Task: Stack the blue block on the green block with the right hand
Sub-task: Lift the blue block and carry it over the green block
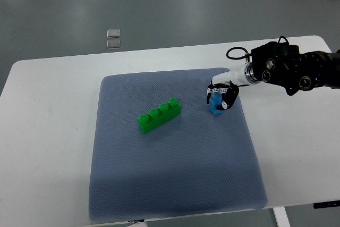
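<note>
Right side of grey mat (175, 184), top view: my right hand (222, 95) curled around blue block (215, 106). Green block (159, 115) lies left, slightly nearer, long axis running near-left to far-right. Left arm unseen.

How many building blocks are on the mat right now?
2. The green block lies near the middle of the blue mat; the blue block sits to its right, inside the right hand. None appear hidden.
</note>
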Available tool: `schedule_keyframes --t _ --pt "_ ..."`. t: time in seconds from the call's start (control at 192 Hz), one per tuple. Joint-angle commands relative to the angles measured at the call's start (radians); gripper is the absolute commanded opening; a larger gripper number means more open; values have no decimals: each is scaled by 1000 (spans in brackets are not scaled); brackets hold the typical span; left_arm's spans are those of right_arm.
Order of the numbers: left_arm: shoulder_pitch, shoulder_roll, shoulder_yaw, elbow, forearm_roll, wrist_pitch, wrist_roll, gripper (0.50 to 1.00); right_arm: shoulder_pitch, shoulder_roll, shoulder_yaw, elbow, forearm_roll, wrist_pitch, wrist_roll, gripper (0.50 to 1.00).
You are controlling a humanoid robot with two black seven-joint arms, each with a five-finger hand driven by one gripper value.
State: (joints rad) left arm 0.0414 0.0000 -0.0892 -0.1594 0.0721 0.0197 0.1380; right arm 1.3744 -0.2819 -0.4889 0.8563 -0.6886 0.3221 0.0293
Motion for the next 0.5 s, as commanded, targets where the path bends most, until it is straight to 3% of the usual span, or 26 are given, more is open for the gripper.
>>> schedule_keyframes --t 0.0,0.198,0.495 --pt "0 0 0 0 0 0 0 1000 0 0 0 0 0 -2 1 507" --pt "0 0 -1 0 0 0 0 1000 23 -14 4 3 3 -2 9 507" --pt "0 0 0 1 0 0 0 1000 218 30 6 50 37 8 24 507"
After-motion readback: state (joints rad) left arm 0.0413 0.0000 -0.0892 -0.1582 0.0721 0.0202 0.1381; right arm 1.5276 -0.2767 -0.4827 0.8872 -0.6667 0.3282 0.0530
